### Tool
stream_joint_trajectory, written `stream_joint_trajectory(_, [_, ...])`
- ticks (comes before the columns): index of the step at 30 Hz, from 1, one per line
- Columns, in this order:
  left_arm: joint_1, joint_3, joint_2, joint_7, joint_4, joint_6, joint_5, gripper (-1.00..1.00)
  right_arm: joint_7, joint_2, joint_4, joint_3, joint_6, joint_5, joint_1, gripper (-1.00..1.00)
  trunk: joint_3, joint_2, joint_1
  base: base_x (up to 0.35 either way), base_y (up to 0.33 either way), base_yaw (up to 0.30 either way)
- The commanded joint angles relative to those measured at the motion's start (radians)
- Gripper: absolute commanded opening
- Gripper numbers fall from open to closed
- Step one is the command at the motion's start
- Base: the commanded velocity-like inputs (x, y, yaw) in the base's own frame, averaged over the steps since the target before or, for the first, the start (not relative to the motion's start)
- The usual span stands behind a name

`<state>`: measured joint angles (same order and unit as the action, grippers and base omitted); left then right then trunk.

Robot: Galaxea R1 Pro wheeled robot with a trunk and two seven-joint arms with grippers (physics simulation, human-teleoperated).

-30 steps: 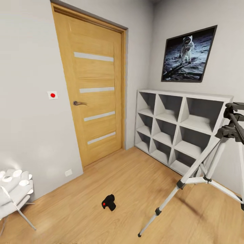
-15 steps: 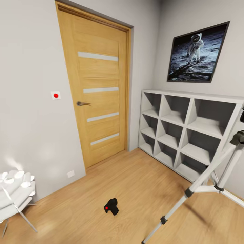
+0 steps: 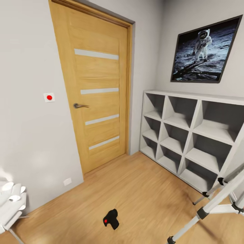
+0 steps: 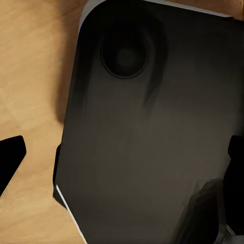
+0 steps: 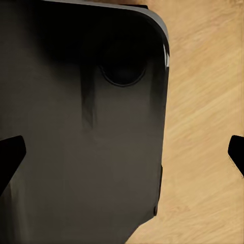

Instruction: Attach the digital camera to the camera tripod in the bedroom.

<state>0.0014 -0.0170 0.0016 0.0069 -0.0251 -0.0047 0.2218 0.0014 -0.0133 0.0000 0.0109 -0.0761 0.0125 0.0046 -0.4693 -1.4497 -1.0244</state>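
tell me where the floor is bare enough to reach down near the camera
Bare wood floor runs all round the digital camera: toward the door, toward the white cubby shelf, and toward the wall on its left. It gets crowded at the lower right, where the camera tripod legs spread, and at the lower left by the white chair.

Left fingers point(image 4: 11, 163) spread wide; right fingers point(image 5: 10, 157) likewise.

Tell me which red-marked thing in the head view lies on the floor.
The camera: black, with a red button, lying on the wood floor. The other red dot sits on a white wall switch left of the door.
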Motion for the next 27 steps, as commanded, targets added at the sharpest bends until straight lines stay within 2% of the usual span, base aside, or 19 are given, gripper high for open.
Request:
stream_joint_trajectory(1, [0.0, -0.001, -0.001, 0.001, -0.001, -0.001, 0.005, 1.0, 0.0, 0.0, 0.0, 0.001, -0.003, 0.001, 0.0, 1.0, -0.001, 0.0, -0.001, 0.311, 0.127, 0.0])
stream_joint_trajectory(11, [0.0, 0.0, -0.004, 0.001, -0.001, -0.003, 0.005, 1.0, 0.0, 0.0, 0.0, 0.0, -0.004, 0.001, 0.0, 1.0, -0.001, 0.0, -0.001, 0.246, 0.236, 0.0])
stream_joint_trajectory(27, [0.0, 0.001, -0.005, 0.001, -0.001, -0.003, 0.004, 1.0, -0.001, -0.002, 0.0, -0.001, -0.004, -0.001, 0.0, 1.0, -0.001, 0.0, -0.001, 0.102, 0.331, -0.002])
